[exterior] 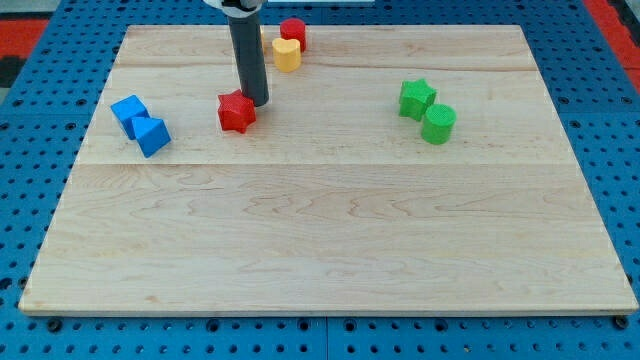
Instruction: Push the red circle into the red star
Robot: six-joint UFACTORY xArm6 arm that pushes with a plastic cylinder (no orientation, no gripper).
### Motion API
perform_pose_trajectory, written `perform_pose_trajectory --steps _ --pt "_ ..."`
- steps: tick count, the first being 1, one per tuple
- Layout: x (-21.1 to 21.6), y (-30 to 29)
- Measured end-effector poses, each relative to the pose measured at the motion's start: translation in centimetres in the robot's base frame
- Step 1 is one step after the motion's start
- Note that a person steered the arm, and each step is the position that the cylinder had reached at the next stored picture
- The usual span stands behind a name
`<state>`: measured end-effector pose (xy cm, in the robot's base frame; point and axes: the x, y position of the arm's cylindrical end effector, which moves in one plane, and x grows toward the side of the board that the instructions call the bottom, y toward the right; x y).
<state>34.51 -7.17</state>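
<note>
The red star (236,111) lies on the wooden board at the upper left of middle. The red circle (293,33) stands near the view's top edge, touching a yellow heart-like block (286,55) just below it. My tip (257,102) rests on the board right beside the red star, at its upper right, touching or nearly touching it. The rod rises straight up out of the view's top. The red circle is well above and to the right of my tip.
Two blue blocks (140,124) sit together at the view's left. A green star (416,98) and a green circle (438,123) sit together at the right. The wooden board (320,250) lies on a blue pegboard.
</note>
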Motion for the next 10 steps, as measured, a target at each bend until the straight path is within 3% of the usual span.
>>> perform_pose_trajectory --steps 1,3,6,7,10 --pt "0.3 1.6" --pt "1.6 -8.2" --pt "-13.3 14.2" --pt "-15.2 11.5" --pt "-15.3 -0.8"
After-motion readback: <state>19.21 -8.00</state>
